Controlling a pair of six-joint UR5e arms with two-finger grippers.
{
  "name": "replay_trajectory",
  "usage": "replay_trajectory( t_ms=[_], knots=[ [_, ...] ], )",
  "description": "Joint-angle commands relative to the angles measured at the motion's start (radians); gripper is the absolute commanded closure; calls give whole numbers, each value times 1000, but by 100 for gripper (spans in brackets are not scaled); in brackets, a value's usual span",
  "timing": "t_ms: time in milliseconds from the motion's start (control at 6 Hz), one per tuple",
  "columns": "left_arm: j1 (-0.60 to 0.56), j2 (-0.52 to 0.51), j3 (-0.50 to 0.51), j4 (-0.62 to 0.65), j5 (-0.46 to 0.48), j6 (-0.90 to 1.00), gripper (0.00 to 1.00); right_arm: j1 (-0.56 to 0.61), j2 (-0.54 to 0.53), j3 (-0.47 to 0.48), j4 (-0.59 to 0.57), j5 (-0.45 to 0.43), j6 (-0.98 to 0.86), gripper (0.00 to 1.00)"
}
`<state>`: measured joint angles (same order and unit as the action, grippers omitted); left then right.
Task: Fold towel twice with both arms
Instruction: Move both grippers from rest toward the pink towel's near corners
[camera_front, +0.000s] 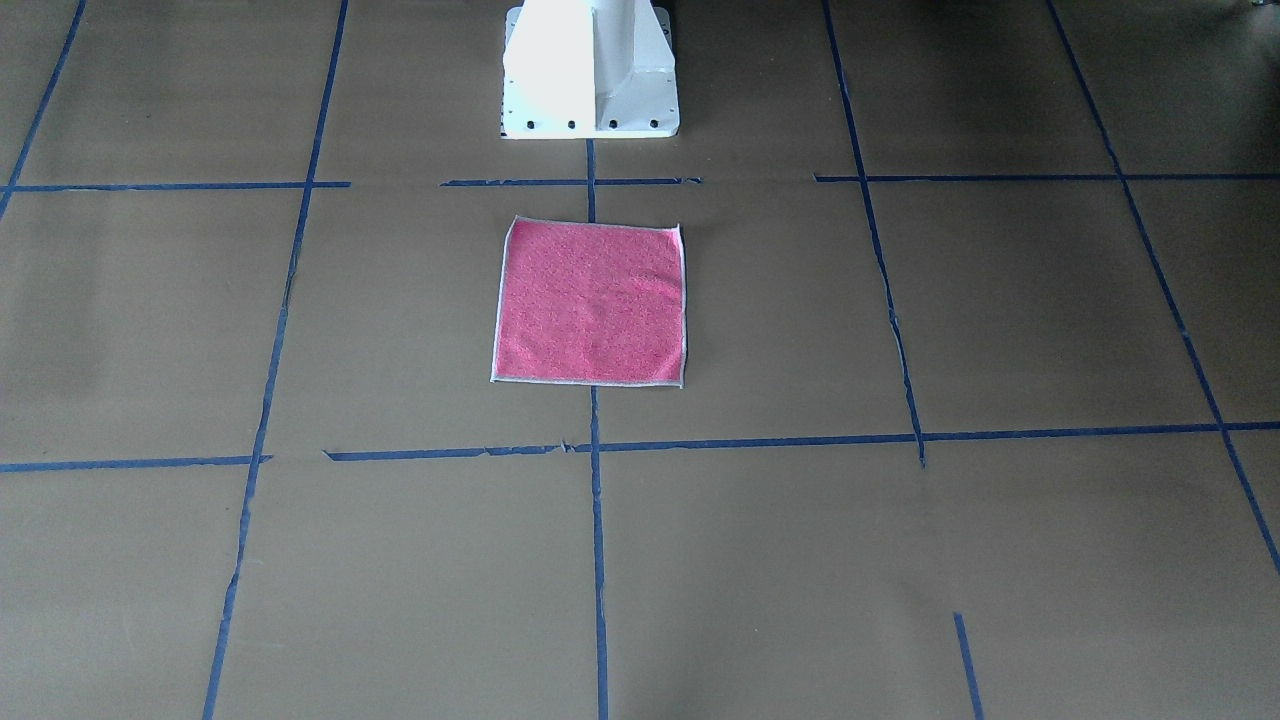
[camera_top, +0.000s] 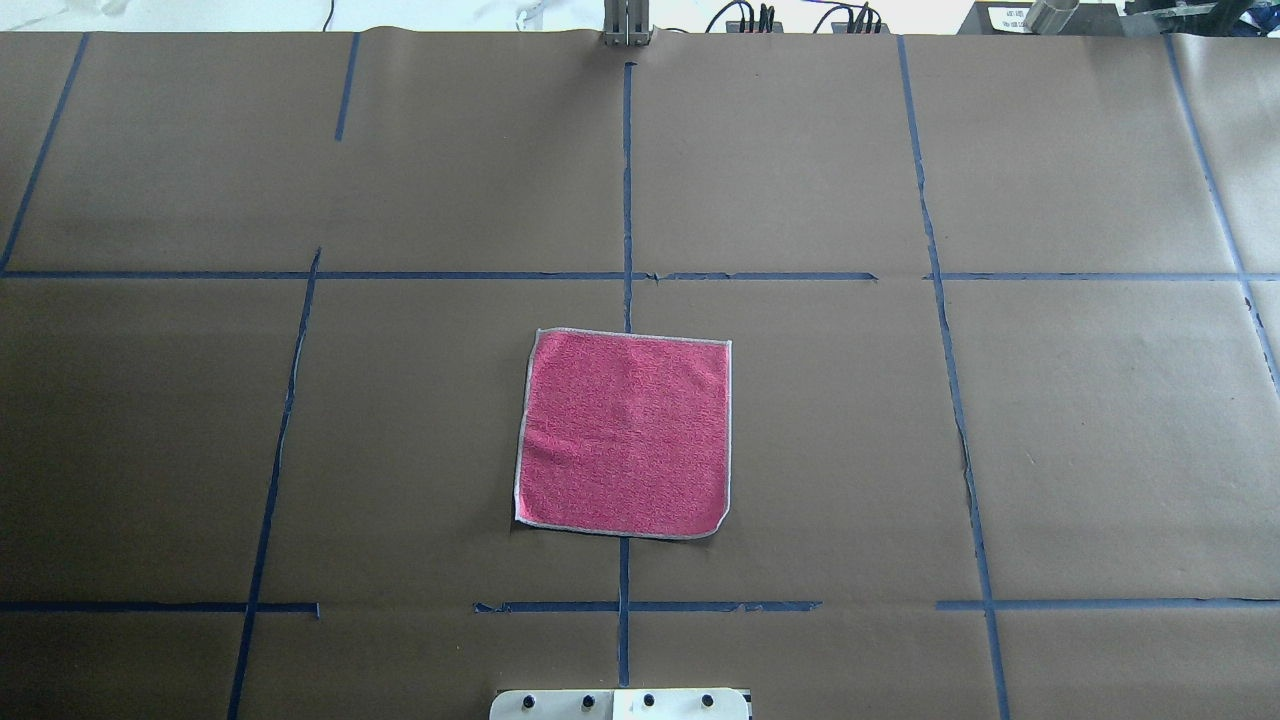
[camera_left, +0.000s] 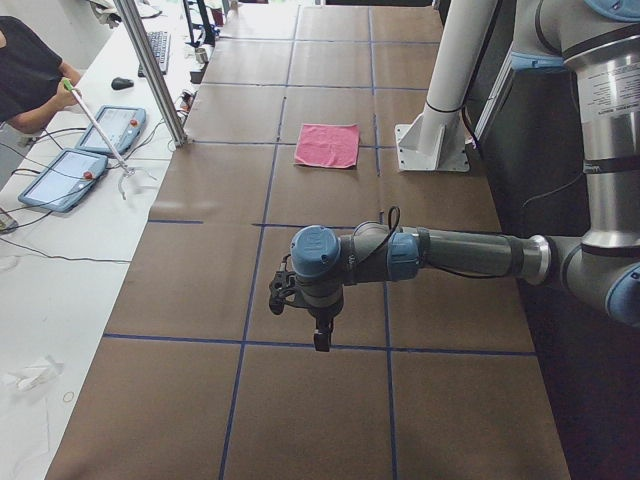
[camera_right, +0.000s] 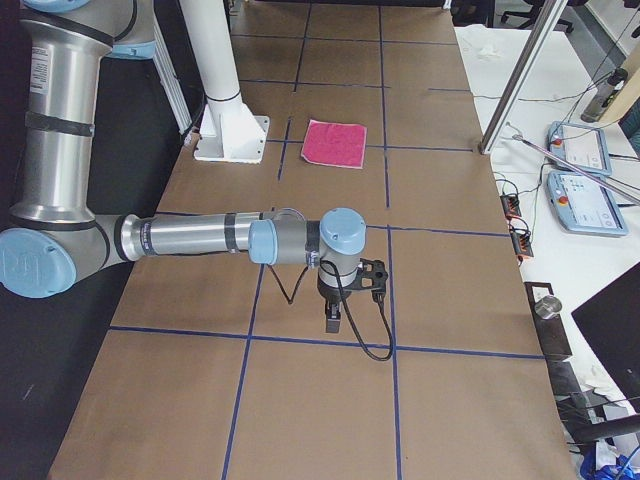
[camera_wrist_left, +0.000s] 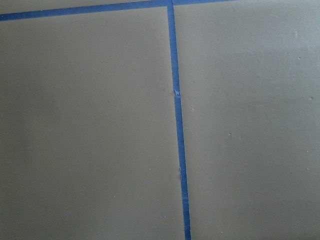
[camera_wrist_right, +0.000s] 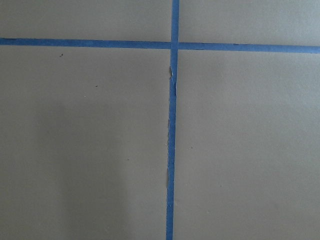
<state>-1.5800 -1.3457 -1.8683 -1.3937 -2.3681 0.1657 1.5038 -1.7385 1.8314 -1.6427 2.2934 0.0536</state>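
nothing's folded yet, so both folds are still to do. starting at the robot's edge of the table (camera_top: 1100, 450), the white base (camera_top: 620, 704) sits mid-edge. just past it the towel (camera_top: 625, 435) lies flat, pink side up, all four borders showing, well short of the far edge. the left gripper (camera_left: 322, 338) hangs over the table's left end and the right gripper (camera_right: 333, 320) over its right end, both well apart from the towel. can't tell if either one is spread or pressed together. only blue tape lines (camera_top: 626, 200) run near the towel, so both arms look to have plenty of room to come in.
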Motion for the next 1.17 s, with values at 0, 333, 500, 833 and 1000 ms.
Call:
replay_trajectory(
  t_ms=[0, 333, 500, 833, 1000],
  knots=[
    [3, -7, 0, 1, 4, -3, 0, 1, -10, -1, 0, -2, 0, 0],
    [5, 0, -15, 2, 12, 1, 0, 1, -7, 0, 0, 0, 9, 0],
    [5, 2, -11, 1, 10, 0, 0, 1, -9, 2, 0, 3, 11, 0],
    [5, -6, 0, -2, 1, -6, 0, 1, -6, 19, -2, 12, 14, 0],
    [9, -29, 56, -22, 4, -8, 0, 1, -7, 22, -5, 15, 14, 0]
  ],
)
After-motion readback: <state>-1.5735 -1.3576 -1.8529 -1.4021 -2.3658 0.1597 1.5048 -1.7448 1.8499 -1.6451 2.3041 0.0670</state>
